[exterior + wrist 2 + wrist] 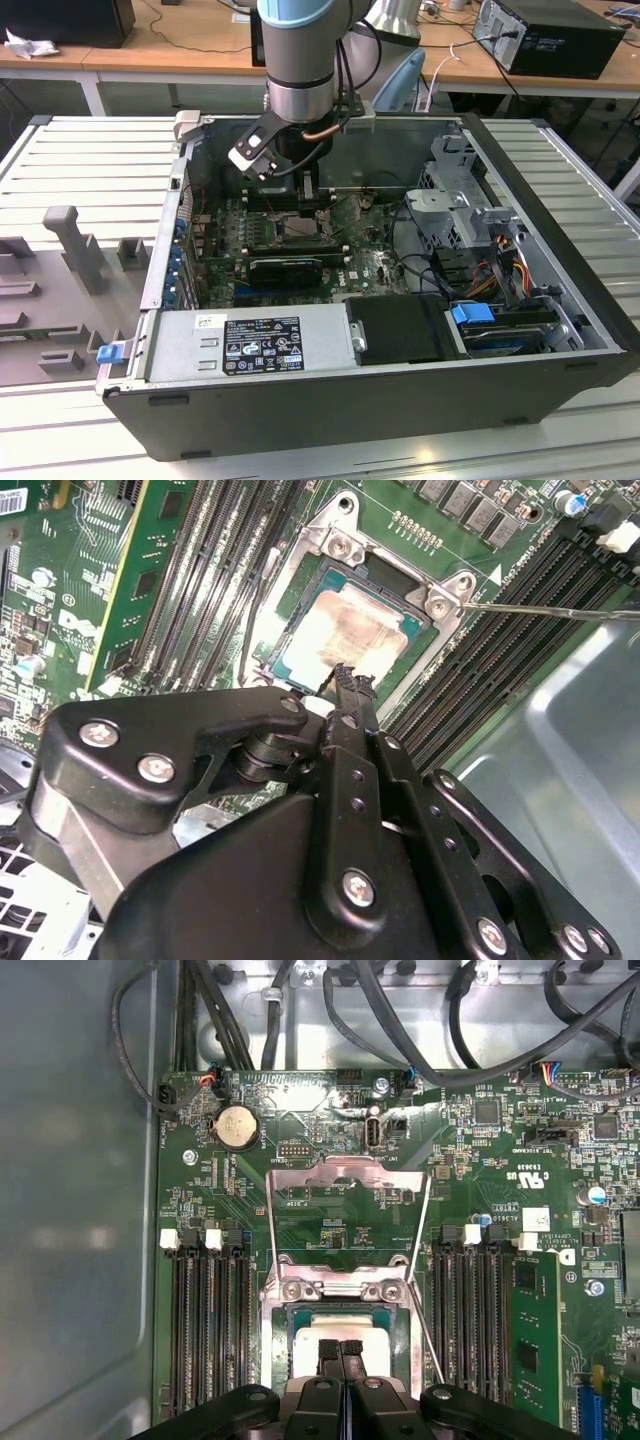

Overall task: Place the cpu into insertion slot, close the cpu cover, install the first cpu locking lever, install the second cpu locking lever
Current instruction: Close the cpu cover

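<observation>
The cpu lies flat in the insertion slot, silvery face up; it also shows in the second wrist view as the cpu inside the slot's metal rim. My gripper hangs just above the cpu's near edge, its black fingertips pressed together with nothing between them. The cpu cover stands swung open on the far side of the slot, green board showing through its window. A thin wire lever sticks up beside the slot. In the exterior view my gripper reaches down into the case over the slot.
Long black memory slots flank the socket on both sides. A green card stands beside them. Black cables run along the case wall beyond the board. The case's drive cage and power supply hem in the board.
</observation>
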Robot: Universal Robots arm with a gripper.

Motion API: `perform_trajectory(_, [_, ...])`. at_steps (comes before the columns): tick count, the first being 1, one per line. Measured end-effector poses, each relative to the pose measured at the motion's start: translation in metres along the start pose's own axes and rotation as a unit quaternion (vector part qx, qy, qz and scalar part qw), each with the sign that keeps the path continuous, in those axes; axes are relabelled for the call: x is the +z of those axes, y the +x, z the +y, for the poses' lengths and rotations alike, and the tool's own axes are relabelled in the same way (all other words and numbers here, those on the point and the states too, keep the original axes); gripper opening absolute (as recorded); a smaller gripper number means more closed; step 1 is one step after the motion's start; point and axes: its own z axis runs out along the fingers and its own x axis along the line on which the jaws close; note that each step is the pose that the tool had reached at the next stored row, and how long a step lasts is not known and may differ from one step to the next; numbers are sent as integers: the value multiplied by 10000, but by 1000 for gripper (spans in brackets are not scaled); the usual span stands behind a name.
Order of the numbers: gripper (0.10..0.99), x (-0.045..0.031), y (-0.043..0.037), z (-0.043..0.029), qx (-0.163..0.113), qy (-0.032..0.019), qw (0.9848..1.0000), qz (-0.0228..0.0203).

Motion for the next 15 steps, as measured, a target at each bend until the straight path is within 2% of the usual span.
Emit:
perform_trajectory(6, [106,-20,1,4,0,0,10000,0])
perform_trajectory(10, [106,-100,3,12,0,0,10000,0])
perform_trajectory(15, [106,-149,4,16,0,-1,10000,1])
